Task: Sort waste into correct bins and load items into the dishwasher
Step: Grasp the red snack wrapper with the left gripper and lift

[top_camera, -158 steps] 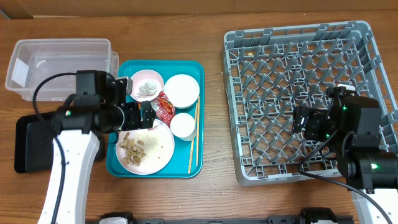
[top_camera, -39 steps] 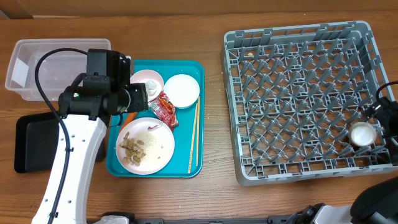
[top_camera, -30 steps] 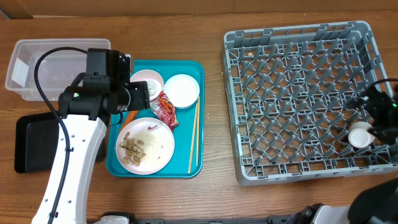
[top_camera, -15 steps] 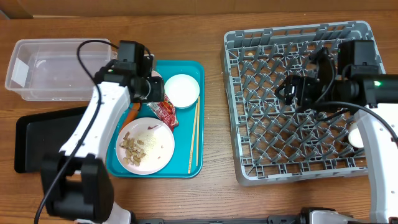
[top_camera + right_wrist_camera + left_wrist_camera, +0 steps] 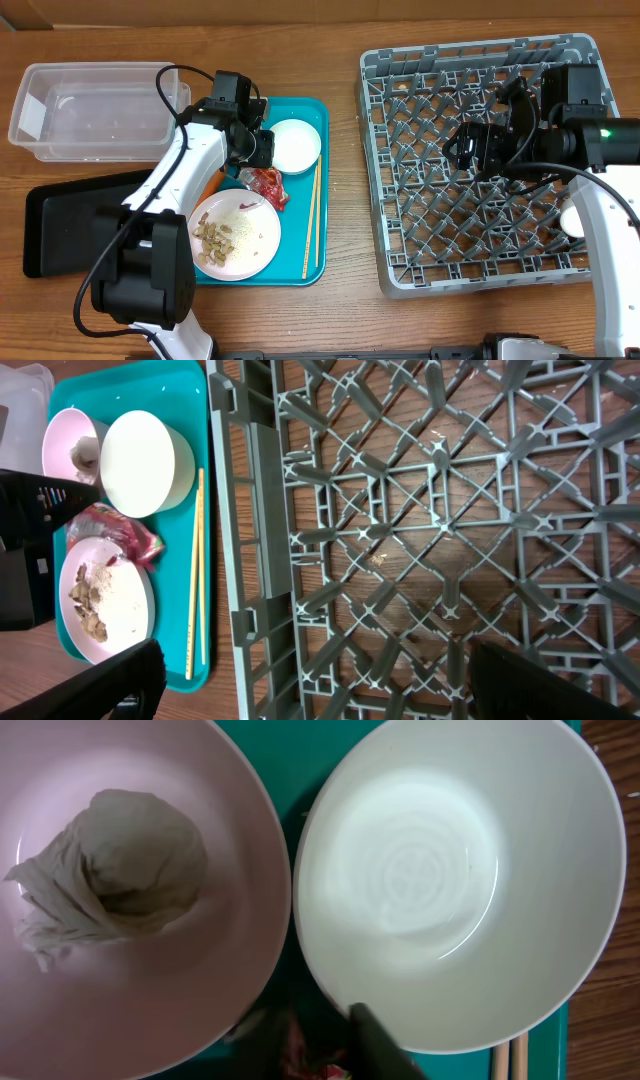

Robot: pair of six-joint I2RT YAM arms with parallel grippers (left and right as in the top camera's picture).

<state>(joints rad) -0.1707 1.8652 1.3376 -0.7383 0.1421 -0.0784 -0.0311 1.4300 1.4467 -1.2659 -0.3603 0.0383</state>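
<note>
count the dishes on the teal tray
3: pink bowl holding a tissue at back left, white bowl beside it, plate of food scraps in front. The left arm may hide more.

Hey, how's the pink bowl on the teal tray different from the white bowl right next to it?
The pink bowl holds a crumpled tissue; the white bowl is empty. The pink bowl is pale pink; the white bowl is glossy white. Both are round, upright, side by side on the teal tray.
</note>
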